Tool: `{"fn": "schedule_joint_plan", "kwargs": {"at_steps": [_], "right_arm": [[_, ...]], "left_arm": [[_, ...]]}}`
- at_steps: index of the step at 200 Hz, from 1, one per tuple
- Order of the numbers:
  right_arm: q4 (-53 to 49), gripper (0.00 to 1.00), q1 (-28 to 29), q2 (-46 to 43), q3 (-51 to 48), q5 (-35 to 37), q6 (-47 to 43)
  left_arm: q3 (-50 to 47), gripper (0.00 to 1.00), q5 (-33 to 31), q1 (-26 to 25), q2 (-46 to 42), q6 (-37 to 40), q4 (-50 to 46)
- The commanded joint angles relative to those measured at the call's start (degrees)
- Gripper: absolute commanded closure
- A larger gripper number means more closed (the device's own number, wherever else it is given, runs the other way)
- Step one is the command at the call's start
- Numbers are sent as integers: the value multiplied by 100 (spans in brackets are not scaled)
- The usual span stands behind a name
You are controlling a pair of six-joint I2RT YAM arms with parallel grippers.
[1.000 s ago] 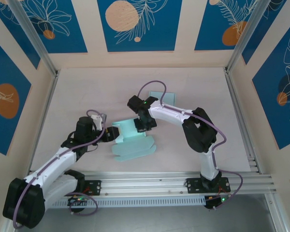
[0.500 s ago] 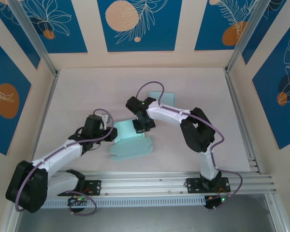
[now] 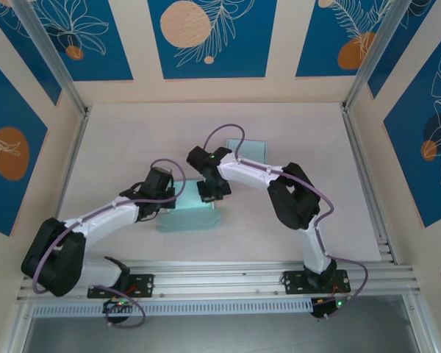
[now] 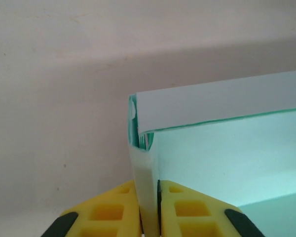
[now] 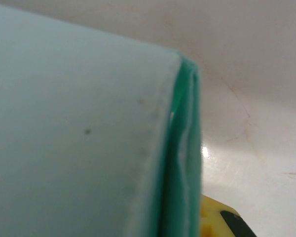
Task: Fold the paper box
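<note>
Left wrist view: a flap of the paper box (image 4: 227,153) is pinched by the closed left gripper (image 4: 149,192). Its far edge is clamped by the closed right gripper (image 3: 212,193).

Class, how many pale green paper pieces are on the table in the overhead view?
2. The paper box sits mid-table; a flat sheet lies farther back, partly covered by the right arm. More may be hidden.

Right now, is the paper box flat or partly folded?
Partly folded: the paper box has a wall standing, pinched by the left end effector.
</note>
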Motion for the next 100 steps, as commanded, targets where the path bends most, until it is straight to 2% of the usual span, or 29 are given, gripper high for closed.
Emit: {"fn": "schedule_joint_plan", "kwargs": {"at_steps": [1, 36, 77, 100], "right_arm": [[-315, 97, 73, 265, 286, -49, -200], [-707, 84, -37, 553, 823, 573, -180], [-1117, 58, -143, 953, 1500, 904, -407], [-1199, 57, -193, 1110, 1758, 1017, -493]], "left_arm": [[130, 92, -416, -46, 497, 25, -471], [417, 97, -438, -41, 1003, 30, -711], [873, 99, -489, -20, 1538, 247, -1160], [994, 99, -374, 16, 1687, 312, -1225]]}}
